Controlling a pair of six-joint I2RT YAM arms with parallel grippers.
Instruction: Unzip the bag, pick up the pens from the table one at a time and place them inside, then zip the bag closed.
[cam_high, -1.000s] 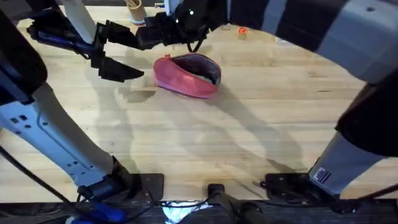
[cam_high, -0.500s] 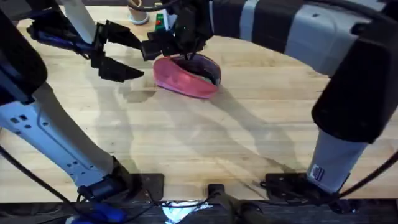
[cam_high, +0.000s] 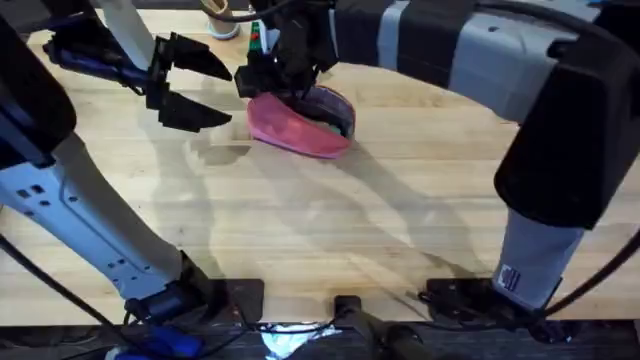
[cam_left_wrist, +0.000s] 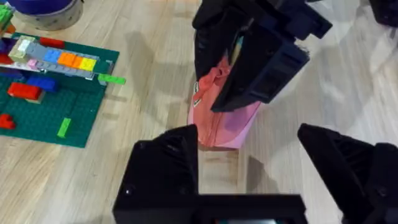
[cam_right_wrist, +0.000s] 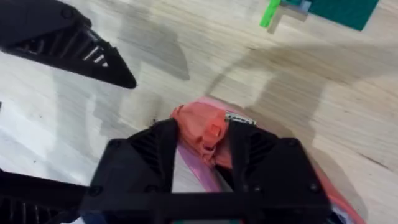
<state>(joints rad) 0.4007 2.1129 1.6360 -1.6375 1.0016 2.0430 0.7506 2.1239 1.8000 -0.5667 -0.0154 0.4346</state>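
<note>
**Right arm now down on the bag's zipper end**

Since 1 second ago your right arm has lowered its right gripper (cam_right_wrist: 208, 144) onto the left end of the bag (cam_high: 300, 122), which has not shifted on the table (cam_high: 330, 230). The black fingers sit about half open around the pink tab at that end, closing but not yet pinching it. Your left gripper (cam_high: 190, 88) hovers just left of the bag, jaws wide apart and empty.

Judging from this, you are working the zipper. Pull along the seam, not upward, and consider pinning the bag's end with the left gripper so the soft fabric doesn't drag.

Watch the green brick plate (cam_left_wrist: 46, 102) and the bowl (cam_left_wrist: 43, 9) nearby. The 2 grippers are crowded together, so keep them from colliding.
</note>
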